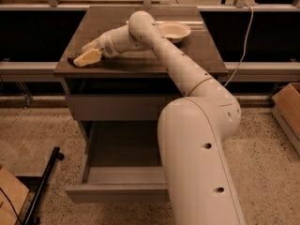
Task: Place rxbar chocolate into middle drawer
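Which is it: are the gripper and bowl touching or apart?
Apart. The camera view shows the gripper at the front left of the tabletop and the bowl far off at its back.

Dim, warm, yellowish light comes from above, strongest along the top edge of the frame and on the pale arm [187, 78]. The gripper [86, 57], upper left on the tabletop [140, 64], has darkness just beneath it. The open middle drawer [126, 149] lies in shade. The recesses behind the table are almost black.
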Controlling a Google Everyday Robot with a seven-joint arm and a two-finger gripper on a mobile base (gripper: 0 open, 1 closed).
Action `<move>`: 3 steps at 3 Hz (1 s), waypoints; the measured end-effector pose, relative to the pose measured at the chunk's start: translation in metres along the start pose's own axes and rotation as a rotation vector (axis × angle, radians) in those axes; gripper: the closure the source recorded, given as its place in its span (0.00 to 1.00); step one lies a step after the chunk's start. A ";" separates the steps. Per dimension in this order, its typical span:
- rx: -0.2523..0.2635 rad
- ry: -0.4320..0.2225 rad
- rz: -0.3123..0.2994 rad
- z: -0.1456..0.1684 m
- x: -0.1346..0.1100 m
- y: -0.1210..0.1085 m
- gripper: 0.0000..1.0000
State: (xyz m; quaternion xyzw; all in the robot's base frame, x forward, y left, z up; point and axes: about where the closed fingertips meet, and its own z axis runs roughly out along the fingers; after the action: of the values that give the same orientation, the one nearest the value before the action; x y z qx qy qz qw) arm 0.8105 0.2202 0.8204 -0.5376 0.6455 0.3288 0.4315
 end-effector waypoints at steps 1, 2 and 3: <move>0.000 0.000 0.000 0.000 0.000 0.000 1.00; 0.000 0.000 0.000 0.000 0.000 0.000 1.00; 0.000 0.000 0.000 0.000 0.000 0.000 1.00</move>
State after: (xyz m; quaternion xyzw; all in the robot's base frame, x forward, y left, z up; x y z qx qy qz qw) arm 0.8105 0.2202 0.8207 -0.5377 0.6455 0.3288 0.4315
